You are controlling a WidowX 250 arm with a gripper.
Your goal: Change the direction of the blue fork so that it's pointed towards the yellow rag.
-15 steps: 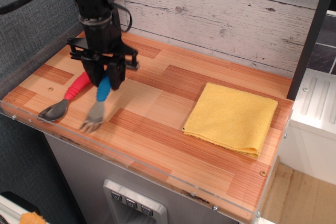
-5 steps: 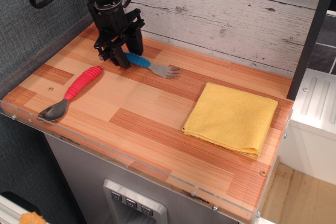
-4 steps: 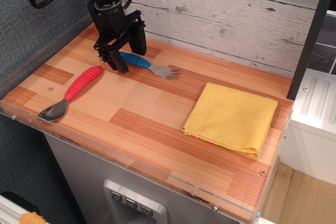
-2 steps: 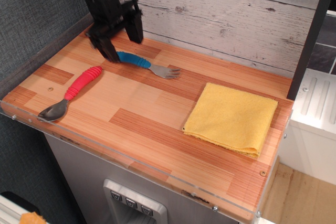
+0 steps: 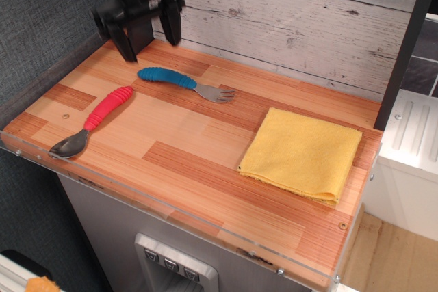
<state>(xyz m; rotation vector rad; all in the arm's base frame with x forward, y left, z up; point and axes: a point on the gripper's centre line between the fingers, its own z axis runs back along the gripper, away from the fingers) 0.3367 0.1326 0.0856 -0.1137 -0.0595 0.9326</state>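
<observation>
Wood-plank counter (image 5: pixel 205 169): blue fork (image 5: pixel 183 83) flat at rear, tines toward yellow rag (image 5: pixel 302 152) at right. Red spoon (image 5: pixel 92 121) front left. Gripper (image 5: pixel 147 31) raised over back-left corner, motion-blurred, fingers spread, empty; arm cut off at top edge.

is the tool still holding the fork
No, the tool is open and raised above the table, while the fork lies free on the wood with its tines toward the rag.

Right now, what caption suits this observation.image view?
Open claw above blue fork lying with tines toward yellow rag.
</observation>
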